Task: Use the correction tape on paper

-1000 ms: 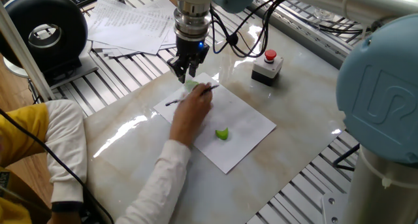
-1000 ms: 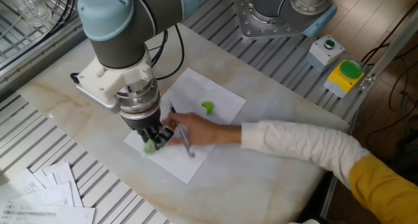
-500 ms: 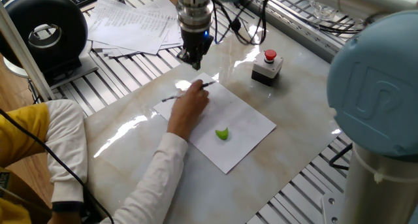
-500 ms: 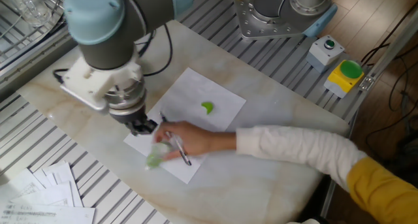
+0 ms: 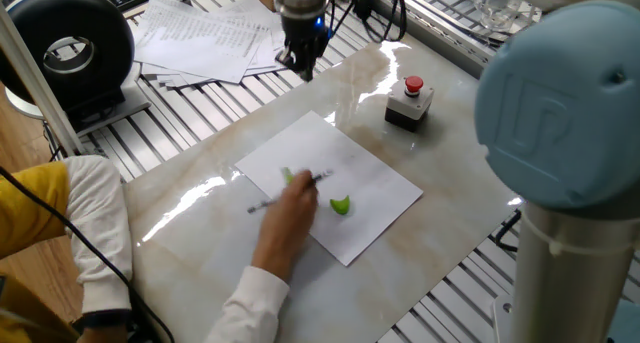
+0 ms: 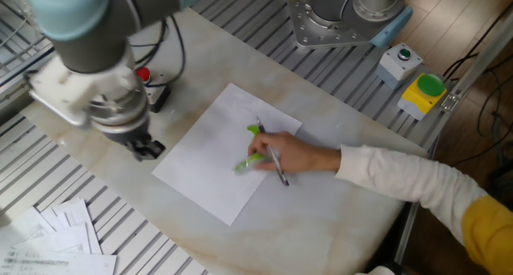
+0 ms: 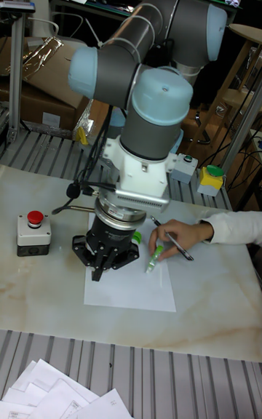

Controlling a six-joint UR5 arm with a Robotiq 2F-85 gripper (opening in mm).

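Observation:
The white paper [image 5: 366,179] [image 6: 209,151] [image 7: 131,286] lies flat on the marble table. A person's hand [image 5: 287,208] [image 6: 293,154] [image 7: 179,232] rests on the paper and holds the green correction tape [image 5: 289,177] [image 6: 250,162] [image 7: 152,258] together with a pen. A small green piece [image 5: 341,205] [image 6: 254,131] lies on the sheet beside the hand. My gripper [image 5: 302,65] [image 6: 147,150] [image 7: 102,268] hangs off the paper's edge, well apart from the tape. Its fingers are closed, with nothing between them.
A red emergency-stop box [image 5: 409,100] [image 7: 33,233] stands beside the paper. A fanned stack of printed sheets [image 5: 205,38] [image 6: 48,235] lies past the marble slab's edge. The person's sleeved arm [image 6: 401,179] reaches across the table. A black round device [image 5: 65,53] sits at the far left.
My gripper has lifted off the paper and moved away to the table's edge without the tape. The person's hand slid the correction tape across the sheet toward the small green piece.

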